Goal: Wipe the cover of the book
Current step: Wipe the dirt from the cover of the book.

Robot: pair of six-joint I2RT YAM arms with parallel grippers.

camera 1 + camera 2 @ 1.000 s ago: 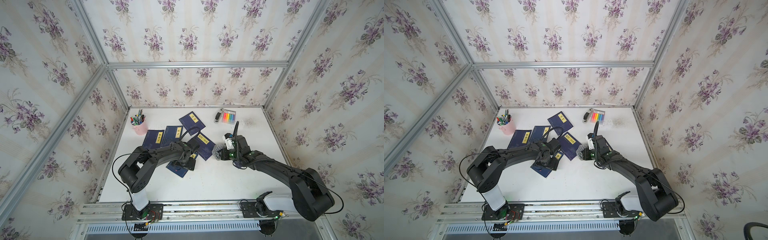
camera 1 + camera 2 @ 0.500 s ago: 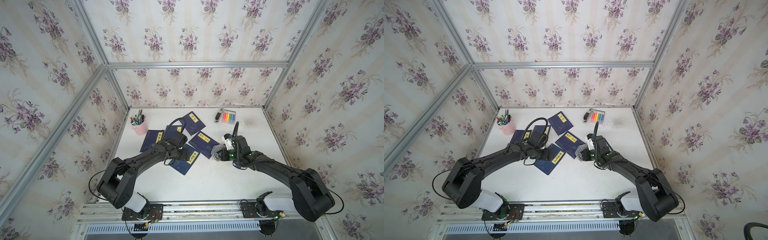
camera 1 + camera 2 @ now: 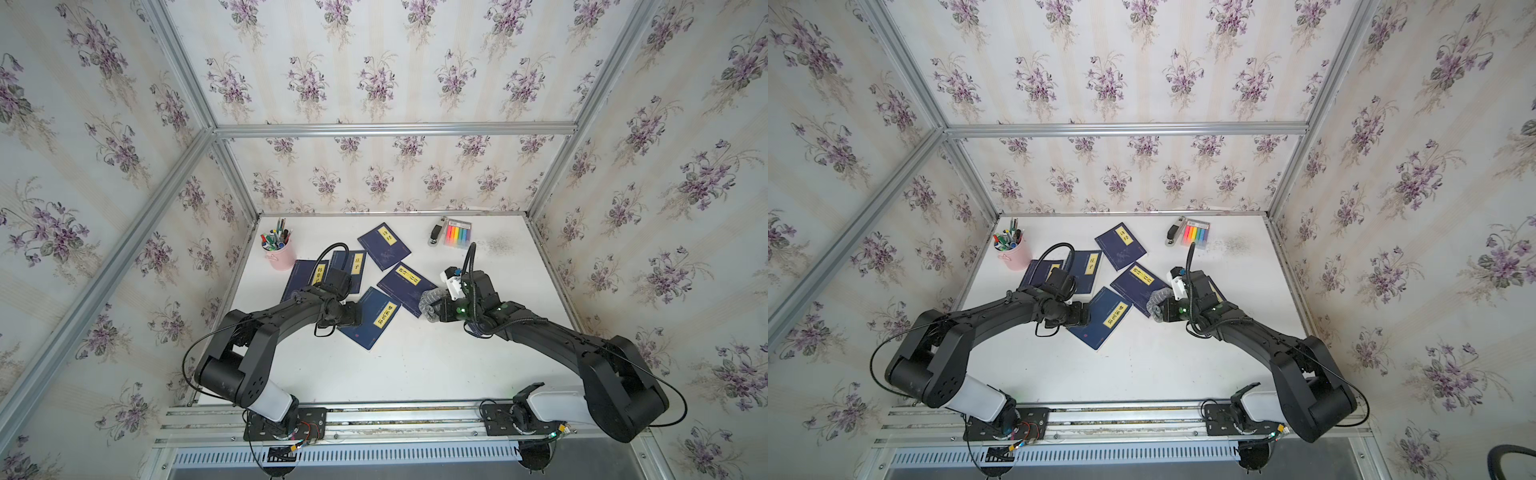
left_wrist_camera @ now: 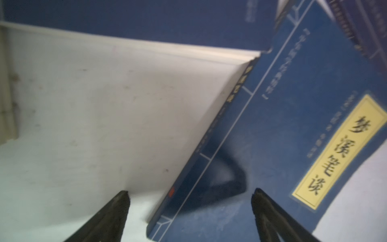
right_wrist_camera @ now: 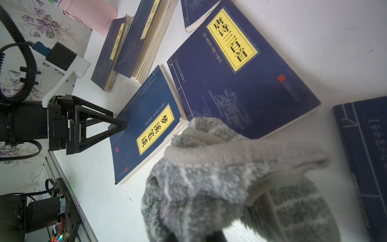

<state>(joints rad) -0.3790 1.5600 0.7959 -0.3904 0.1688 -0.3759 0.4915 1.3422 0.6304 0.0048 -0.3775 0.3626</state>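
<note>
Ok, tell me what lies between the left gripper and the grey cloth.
The blue book with the yellow label, then the neighbouring book's corner, in both top views.

Yellow title labels on the blue books, top view:
- centre book (image 3: 370, 326): 梦溪笔谈
- 2 o'clock book (image 3: 405, 286): 唐诗三百首
- 11 o'clock book (image 3: 355, 264): 庄子
- 10 o'clock book (image 3: 303, 282): 韩非子, partly behind a cable
- 12 o'clock book (image 3: 384, 246): label too small to read
</note>
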